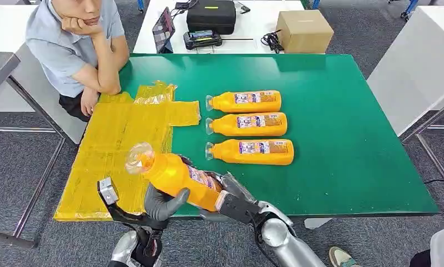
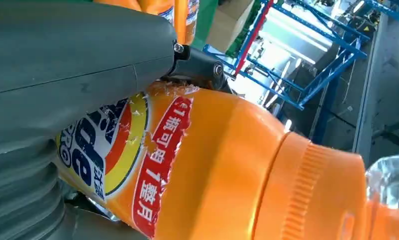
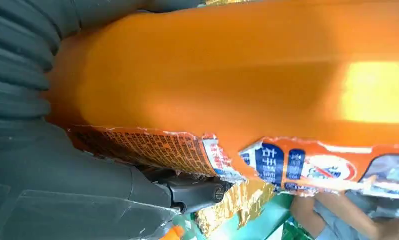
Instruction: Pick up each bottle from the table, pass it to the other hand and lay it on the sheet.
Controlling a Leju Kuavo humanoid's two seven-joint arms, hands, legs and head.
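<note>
A person (image 1: 78, 53) in a light blue shirt sits at the far left corner of the green table (image 1: 342, 128), well beyond the left hand, one elbow on the table edge and a hand near the yellow sheet (image 1: 119, 144), which is crinkled and spreads over the left part of the tabletop, directly ahead of the left hand. The left hand (image 1: 163, 204) comes up at the near edge of the table with its grey thumb and fingers wrapped around the lower side of the held bottle (image 1: 175, 175), an orange bottle with a torn label, tilted so that its clear-wrapped cap points up and to the left over the near part of the sheet; the left wrist view shows the thumb pressed against the label and the ribbed orange neck reaching away from the palm. Just to the right, the right hand (image 1: 231, 194) grips the base end of the same bottle, its fingers closed round it, and the right wrist view has the orange body lying against the palm with the torn label edge by the thumb. So both hands have hold of the one bottle, above the table's near edge. Farther out from the right hand, three more orange bottles (image 1: 247, 128) lie on their sides in a row on the bare green top, just right of the sheet, caps pointing left toward it. Beyond the green table, a white table carries a black case (image 1: 211, 15) and a cardboard box (image 1: 304, 30).
</note>
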